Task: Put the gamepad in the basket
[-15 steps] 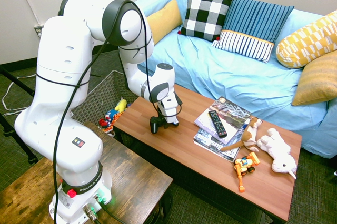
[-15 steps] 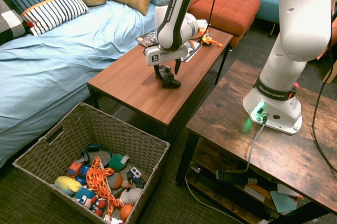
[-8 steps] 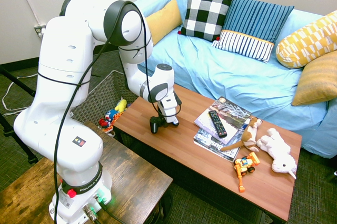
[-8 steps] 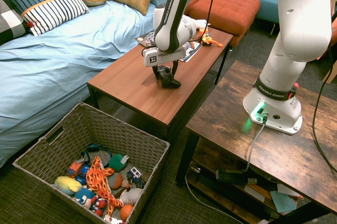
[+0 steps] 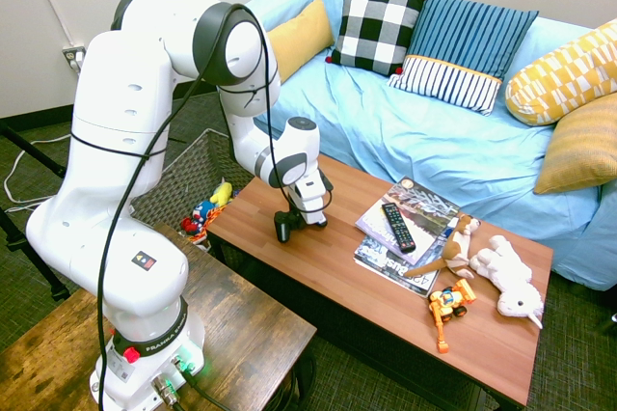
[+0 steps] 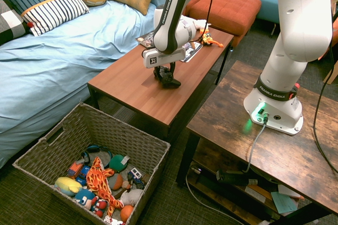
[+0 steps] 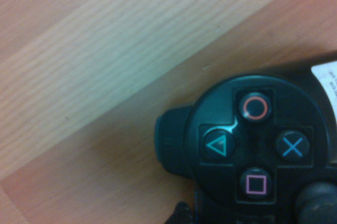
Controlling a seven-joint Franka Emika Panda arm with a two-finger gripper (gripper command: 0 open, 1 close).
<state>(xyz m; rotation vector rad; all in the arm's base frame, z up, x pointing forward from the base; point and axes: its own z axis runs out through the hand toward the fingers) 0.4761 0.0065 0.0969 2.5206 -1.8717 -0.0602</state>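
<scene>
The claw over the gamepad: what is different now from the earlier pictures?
The claw has closed on the gamepad, which it straddled open before. The gamepad still rests on the coffee table, not lifted. The arm's place, the basket and the rest stayed the same.

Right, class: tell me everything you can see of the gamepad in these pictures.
The gamepad is small, black and plastic-looking, with curved handles. The wrist view shows four round face buttons marked circle, triangle, cross and square, and a white label patch. It lies on the reddish wooden coffee table, near its edge. The gripper stands straight above it, shut on it.
</scene>
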